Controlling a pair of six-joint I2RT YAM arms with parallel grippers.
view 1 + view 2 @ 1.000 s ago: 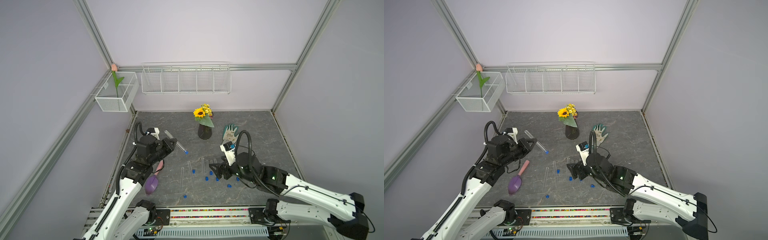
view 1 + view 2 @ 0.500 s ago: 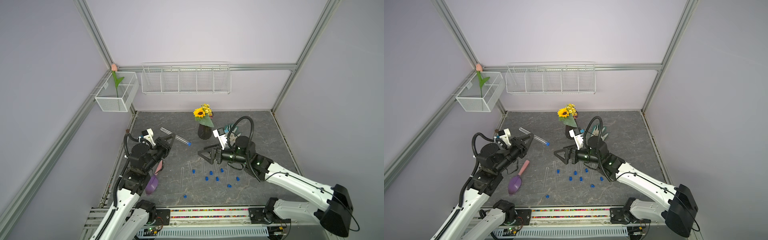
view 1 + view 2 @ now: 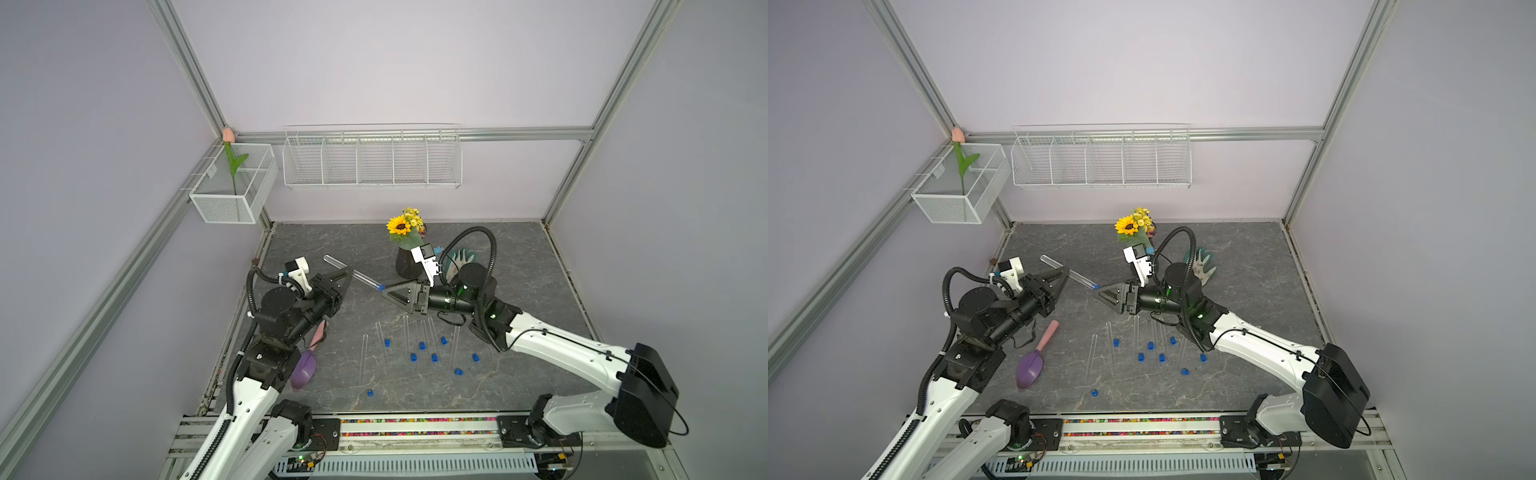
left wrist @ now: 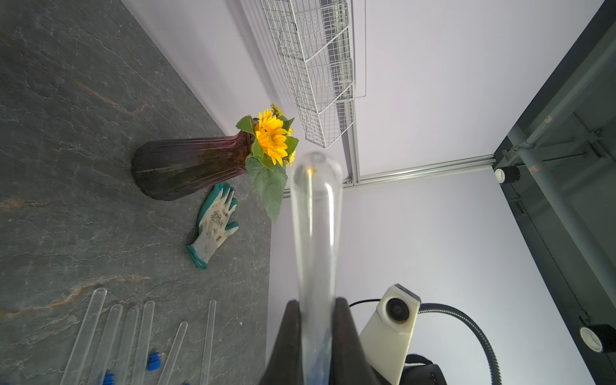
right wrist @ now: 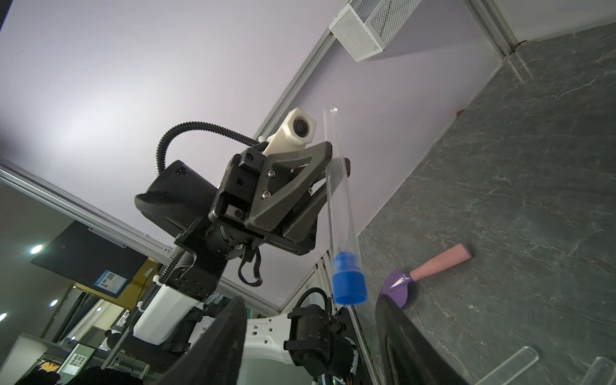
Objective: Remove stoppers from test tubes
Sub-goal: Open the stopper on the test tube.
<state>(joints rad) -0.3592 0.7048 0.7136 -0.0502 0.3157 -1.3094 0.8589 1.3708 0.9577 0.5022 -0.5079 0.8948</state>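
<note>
My left gripper (image 3: 347, 272) (image 3: 1065, 272) (image 4: 316, 303) is shut on a clear test tube (image 3: 353, 273) (image 4: 316, 233), holding it in the air at a slant. A blue stopper (image 3: 380, 286) (image 3: 1096, 286) (image 5: 349, 283) plugs the tube's lower end. My right gripper (image 3: 384, 291) (image 3: 1098, 291) (image 5: 309, 298) faces that end, open. The stopper sits just past its fingertips, off-centre, and touches neither. Several bare test tubes (image 3: 405, 332) (image 3: 1136, 332) lie side by side on the table in front. Several loose stoppers (image 3: 422, 345) (image 3: 1150, 345) are scattered among them.
A dark vase with a sunflower (image 3: 407, 262) and a teal-and-white glove (image 3: 459, 259) are just behind my right wrist. A purple scoop with a pink handle (image 3: 1030, 368) lies by my left arm. Two white wire baskets (image 3: 372, 158) hang on the walls.
My right gripper rose from the loose stoppers on the table and swung left to the held tube's stoppered end, its jaws narrowing. My left arm lifted the tube and drew back slightly.
</note>
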